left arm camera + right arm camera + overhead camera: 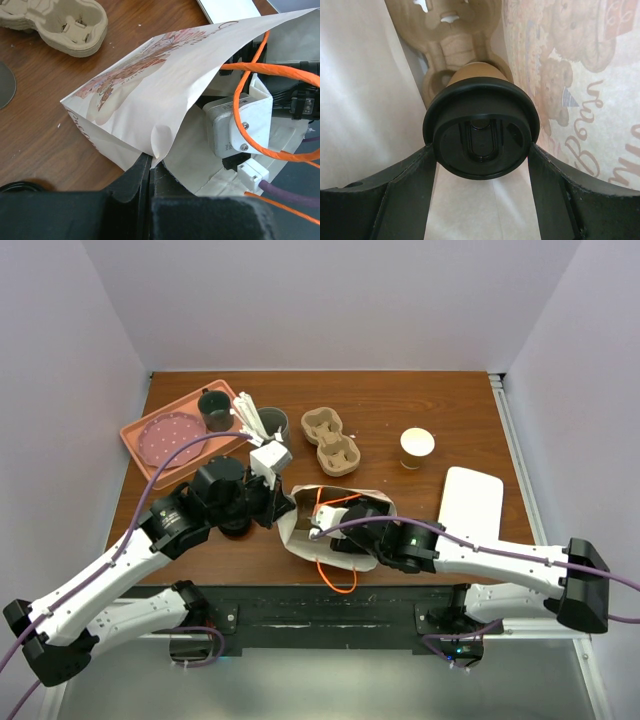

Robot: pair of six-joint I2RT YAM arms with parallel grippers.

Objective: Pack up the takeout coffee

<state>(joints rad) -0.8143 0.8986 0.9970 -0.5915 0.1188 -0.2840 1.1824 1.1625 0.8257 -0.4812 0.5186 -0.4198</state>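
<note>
- Brown wooden worktop (430,400) is carrying everything.
- Left arm (120,560) and right arm (490,558) are both reaching in to the white paper bag (298,532). The bag is standing upright near the front edge, mouth facing up (printed bear pattern on its side, orange cord handles (338,580) trailing toward the edge).
- Pink tray (133,432) is sitting at the far left corner; a flat white slab (470,502) is lying at the right.
- A stack of cardboard cup carriers (330,438) is resting mid-worktop, apart from the bag. An open-topped paper cup (417,445) is standing to its right.
- Left jaws are pressed fully together, pinching the bag's mouth edge between them and holding the mouth open.
- Right jaws are reaching inside the bag. They are standing wide, one finger (410,190) on each side of a black lid, both touching its rim.
- Takeout coffee (481,72): tan-sided, black-lidded, lying gripped inside the bag with its lid facing the wrist camera.
- Beyond its base, another cup carrier (451,35) is sitting deeper in the bag (cannot tell whether the cup is seated in a hole).
</note>
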